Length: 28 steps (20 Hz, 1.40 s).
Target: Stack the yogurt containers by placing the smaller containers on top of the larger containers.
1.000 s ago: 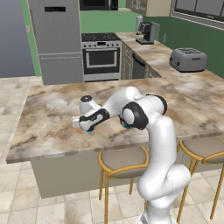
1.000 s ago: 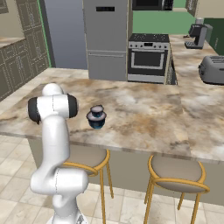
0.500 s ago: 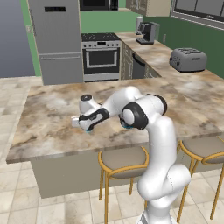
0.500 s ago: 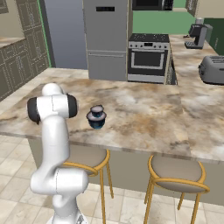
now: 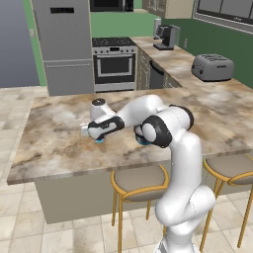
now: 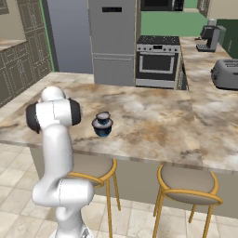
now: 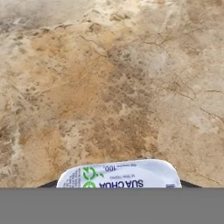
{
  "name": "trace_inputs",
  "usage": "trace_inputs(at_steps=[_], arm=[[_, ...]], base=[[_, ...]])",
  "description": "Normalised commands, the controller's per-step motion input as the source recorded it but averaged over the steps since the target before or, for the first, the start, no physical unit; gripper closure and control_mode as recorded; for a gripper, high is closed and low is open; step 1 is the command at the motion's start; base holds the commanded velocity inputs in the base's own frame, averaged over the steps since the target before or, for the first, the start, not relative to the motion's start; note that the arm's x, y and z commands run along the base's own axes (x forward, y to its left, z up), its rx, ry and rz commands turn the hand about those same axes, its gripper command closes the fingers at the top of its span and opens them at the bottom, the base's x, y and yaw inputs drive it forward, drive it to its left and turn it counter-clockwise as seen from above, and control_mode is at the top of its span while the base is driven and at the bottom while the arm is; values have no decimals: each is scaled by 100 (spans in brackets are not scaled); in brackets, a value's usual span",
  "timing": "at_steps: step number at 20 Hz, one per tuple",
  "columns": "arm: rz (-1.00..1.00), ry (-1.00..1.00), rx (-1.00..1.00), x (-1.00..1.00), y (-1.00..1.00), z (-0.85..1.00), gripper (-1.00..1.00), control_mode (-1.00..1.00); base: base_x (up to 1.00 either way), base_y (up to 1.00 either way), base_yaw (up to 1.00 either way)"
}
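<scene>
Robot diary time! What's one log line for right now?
arm: low over counter | fingers: around tiny light-blue yogurt cup | small dark tub on big tub

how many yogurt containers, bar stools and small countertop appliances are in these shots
yogurt containers: 3 (wide dark-blue tub, smaller dark-blue tub on it, tiny light-blue cup)
bar stools: 2
toaster: 1
coffee machine: 1
total: 7
</scene>
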Motion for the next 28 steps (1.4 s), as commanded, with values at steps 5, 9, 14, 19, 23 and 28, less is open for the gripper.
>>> trace_inputs(at_steps=[5,9,14,19,23,28], arm=[[0,0,1,0,-26,50,100,-100],[0,0,0,-1,-33,37,100,-100],[0,0,0,-9,-27,25,100,-100],[0,0,0,-19,-21,15,100,-100],[0,-1,0,-24,-11,15,100,-100],[0,-5,0,-15,-2,33,100,-100]], base=[[0,0,0],[0,0,0],[0,0,0],[0,0,0],[0,0,0],[0,0,0]])
